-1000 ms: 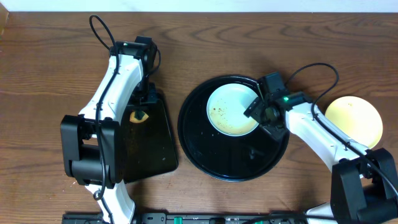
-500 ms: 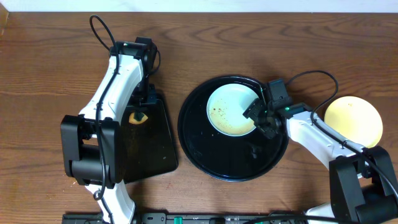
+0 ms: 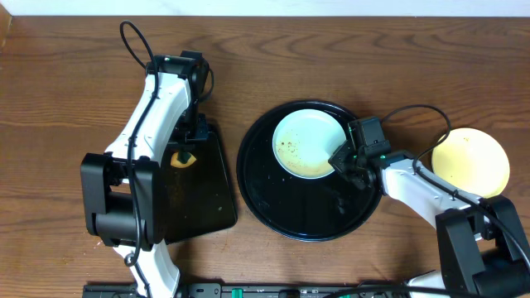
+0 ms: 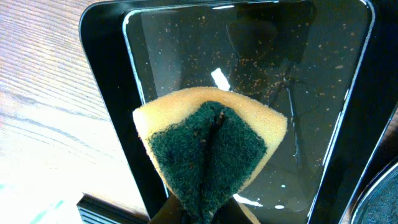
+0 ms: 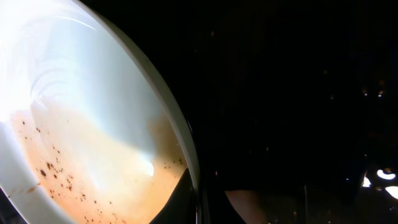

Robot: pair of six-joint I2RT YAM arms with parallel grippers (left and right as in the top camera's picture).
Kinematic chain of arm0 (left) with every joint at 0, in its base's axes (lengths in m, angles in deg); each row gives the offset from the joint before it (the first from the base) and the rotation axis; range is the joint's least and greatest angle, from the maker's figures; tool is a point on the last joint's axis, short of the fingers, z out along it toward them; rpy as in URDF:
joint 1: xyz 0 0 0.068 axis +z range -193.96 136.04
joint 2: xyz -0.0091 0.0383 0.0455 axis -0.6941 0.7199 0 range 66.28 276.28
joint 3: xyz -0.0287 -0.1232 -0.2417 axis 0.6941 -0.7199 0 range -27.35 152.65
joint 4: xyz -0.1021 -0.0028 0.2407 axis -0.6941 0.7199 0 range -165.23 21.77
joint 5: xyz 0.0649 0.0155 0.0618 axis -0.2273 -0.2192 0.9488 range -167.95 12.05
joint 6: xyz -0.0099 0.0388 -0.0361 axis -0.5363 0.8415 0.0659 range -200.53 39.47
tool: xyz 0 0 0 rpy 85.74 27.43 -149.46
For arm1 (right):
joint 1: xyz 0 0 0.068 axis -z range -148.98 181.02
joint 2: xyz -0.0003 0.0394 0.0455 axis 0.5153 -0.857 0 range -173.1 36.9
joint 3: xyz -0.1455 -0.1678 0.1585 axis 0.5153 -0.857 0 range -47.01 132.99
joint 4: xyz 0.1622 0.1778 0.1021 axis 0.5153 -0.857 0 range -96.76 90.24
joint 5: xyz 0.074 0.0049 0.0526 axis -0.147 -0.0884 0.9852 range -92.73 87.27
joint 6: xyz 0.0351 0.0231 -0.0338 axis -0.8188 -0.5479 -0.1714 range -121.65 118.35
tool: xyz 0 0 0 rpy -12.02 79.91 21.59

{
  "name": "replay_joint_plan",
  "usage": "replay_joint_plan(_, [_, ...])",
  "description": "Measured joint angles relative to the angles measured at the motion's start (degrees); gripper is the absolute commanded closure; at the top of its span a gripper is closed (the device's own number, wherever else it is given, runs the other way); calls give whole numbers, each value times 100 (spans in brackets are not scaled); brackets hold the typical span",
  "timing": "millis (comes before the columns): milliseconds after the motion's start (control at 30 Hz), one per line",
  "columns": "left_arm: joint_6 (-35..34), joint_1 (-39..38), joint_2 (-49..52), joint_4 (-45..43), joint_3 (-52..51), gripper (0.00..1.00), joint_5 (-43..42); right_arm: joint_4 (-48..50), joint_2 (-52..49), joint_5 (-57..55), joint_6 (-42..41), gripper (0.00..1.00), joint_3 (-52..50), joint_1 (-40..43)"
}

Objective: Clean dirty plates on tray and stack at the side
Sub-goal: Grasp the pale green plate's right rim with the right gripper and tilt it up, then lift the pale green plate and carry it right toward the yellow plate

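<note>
Right fingers (image 3: pixel 339 159), spread wide a second ago, are now clamped on the right rim of the smeared pale-blue plate (image 3: pixel 305 142). The plate lies in the upper half of the round tray (image 3: pixel 273 207), with open tray floor below it. A yellow plate (image 3: pixel 472 161) sits on the bench (image 3: pixel 66 83) right of the tray, apart from it. Left of the tray, the left fingers (image 4: pixel 177 216) pinch a sponge (image 4: pixel 208 146) over a rectangular tray (image 3: pixel 207 207).

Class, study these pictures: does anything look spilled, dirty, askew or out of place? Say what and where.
Brown specks soil the pale blue plate on the round black tray. Crumbs litter the rectangular tray, and the sponge above it is pinched into a fold. The yellow plate sits off both trays, on the table.
</note>
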Motion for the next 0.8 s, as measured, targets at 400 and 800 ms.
replay_joint_plan(400, [2,0,0,20,-2,92,2,-763,61,-223,1233,98,376,-2])
replay_joint_plan(800, [2,0,0,-22,-2,92,0,-2695,1003,-1993,3226,98,2695,-348])
